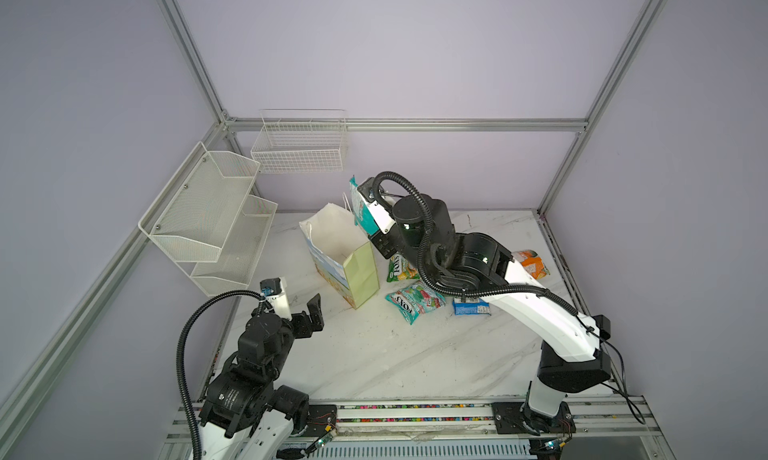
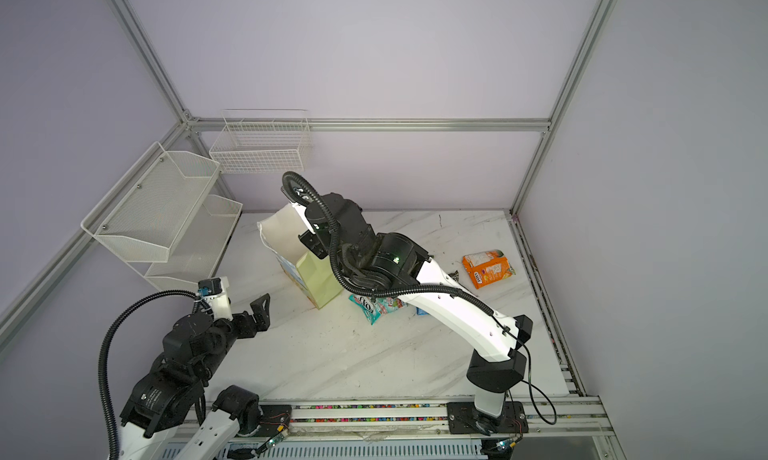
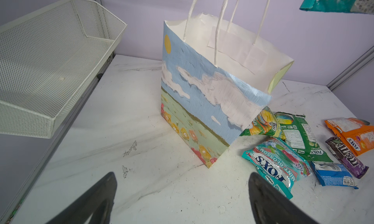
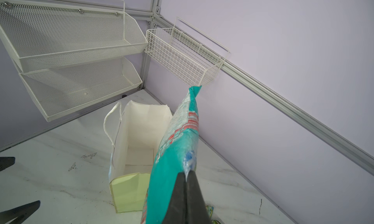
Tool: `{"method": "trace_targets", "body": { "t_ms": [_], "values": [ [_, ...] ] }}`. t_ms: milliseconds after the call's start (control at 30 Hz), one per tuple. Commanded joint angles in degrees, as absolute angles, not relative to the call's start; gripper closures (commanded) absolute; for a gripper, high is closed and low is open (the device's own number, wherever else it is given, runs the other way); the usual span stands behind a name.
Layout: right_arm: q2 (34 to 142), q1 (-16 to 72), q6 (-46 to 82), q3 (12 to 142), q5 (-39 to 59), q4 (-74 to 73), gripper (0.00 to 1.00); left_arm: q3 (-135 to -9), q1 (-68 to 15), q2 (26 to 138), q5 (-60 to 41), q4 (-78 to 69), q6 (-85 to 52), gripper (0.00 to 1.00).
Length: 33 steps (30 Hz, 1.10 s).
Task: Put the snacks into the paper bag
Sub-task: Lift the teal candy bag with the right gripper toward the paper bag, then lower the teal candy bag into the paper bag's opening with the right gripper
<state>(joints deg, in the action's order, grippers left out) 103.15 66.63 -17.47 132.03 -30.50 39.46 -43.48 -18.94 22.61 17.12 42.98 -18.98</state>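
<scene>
The paper bag [image 1: 361, 275] stands upright and open on the marble table, its white inside empty in the right wrist view [image 4: 139, 132]. My right gripper [image 4: 187, 173] is shut on the edge of a teal snack packet [image 4: 176, 148], which hangs above the bag's far rim [image 1: 360, 206]. On the table right of the bag lie two green packets [image 3: 299, 136] [image 3: 263, 123], a teal one [image 3: 277, 164], a small blue one [image 3: 332, 174], an orange one [image 3: 352, 132] and a dark purple bar [image 3: 346, 156]. My left gripper [image 3: 182, 174] stays open and empty, low and near-left of the bag [image 1: 311, 310].
A white two-tier mesh shelf [image 1: 208, 217] hangs on the left wall, and a white wire basket [image 1: 299, 146] on the back wall above the bag. The right arm [image 1: 540, 308] stretches over the loose packets. A rail [image 1: 415, 412] runs along the table's front edge.
</scene>
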Motion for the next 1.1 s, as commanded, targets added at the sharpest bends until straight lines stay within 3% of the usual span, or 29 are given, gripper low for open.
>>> {"method": "trace_targets", "body": {
  "t_ms": [0, 1067],
  "values": [
    [104.5, 67.7, -20.8, 135.1, -32.5, 36.0, 1.0, -43.0, -19.3, 22.3, 16.6, 41.8, -19.3, 0.0],
    [118.5, 68.3, -26.6, 144.2, -32.3, 27.5, 1.0, -42.9, -19.2, 21.6, 16.7, 41.8, -19.5, 0.0]
  ]
}}
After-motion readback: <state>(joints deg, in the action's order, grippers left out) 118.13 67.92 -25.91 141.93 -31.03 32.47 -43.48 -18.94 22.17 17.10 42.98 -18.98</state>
